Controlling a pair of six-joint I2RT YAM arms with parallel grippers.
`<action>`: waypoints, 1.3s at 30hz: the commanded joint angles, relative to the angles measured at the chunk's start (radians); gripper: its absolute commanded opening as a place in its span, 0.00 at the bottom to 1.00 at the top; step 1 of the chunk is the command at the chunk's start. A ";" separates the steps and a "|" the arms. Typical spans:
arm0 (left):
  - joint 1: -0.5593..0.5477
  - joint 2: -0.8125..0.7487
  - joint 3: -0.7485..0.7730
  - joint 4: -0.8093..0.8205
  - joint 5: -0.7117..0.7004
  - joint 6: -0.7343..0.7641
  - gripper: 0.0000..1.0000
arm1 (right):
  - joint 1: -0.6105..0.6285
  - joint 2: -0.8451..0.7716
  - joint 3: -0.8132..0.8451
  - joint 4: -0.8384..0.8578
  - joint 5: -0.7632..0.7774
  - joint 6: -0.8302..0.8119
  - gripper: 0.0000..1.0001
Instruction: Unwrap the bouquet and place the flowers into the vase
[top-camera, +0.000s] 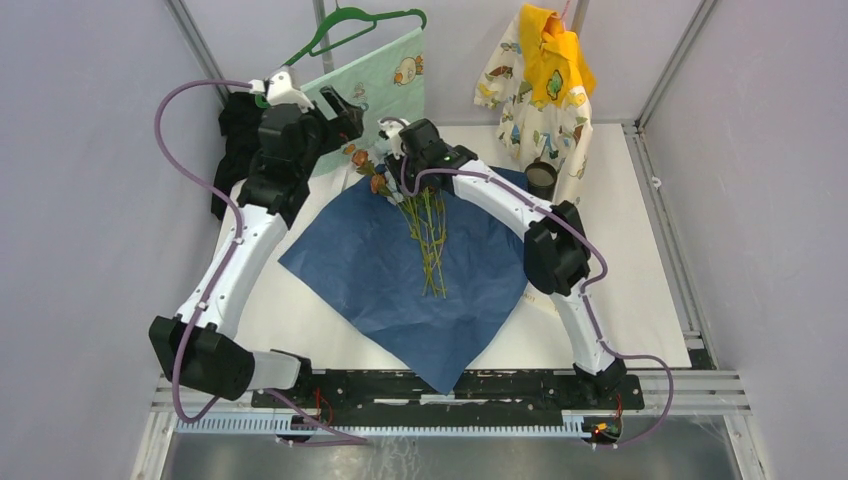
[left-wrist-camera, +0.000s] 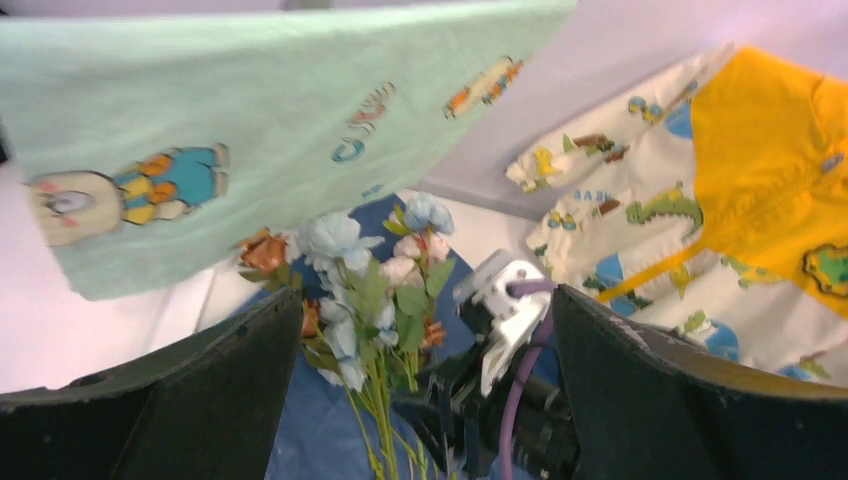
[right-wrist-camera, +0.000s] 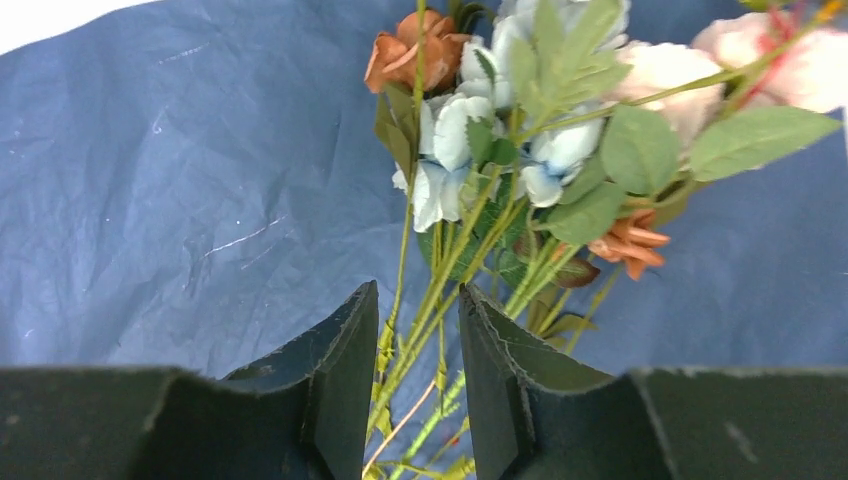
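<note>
Right pincer (right-wrist-camera: 415, 300) straddles the flowers (right-wrist-camera: 450, 130) on the blue paper (top-camera: 350, 260) mid desk (top-camera: 640, 260), can't tell if it's pinching. Left pincer (left-wrist-camera: 425, 297) gapes empty. Thin stems could slip and scatter before the vase (top-camera: 541, 180) near the far right corner.

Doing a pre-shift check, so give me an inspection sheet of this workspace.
Surface: white table, no spills seen.
Job's things: blue wrapping paper spread flat; flowers lying on it; vase upright, far right, apart.
Clutter: black cloth far left; green towel on hanger; yellow-white garment hanging.
End effectors: left end effector open, empty; right end effector open, straddling the stems.
Cables: purple cables looped along both arms.
Surroundings: grey walls, metal frame.
</note>
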 joint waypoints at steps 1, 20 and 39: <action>0.070 -0.046 -0.035 0.147 0.130 -0.045 1.00 | 0.016 0.049 0.059 0.000 -0.021 -0.022 0.41; 0.092 0.019 -0.102 0.114 0.136 -0.024 0.98 | 0.060 0.161 -0.035 0.096 -0.042 -0.022 0.34; 0.098 0.024 -0.123 0.119 0.129 -0.012 0.98 | 0.059 0.171 -0.070 0.176 0.076 -0.008 0.37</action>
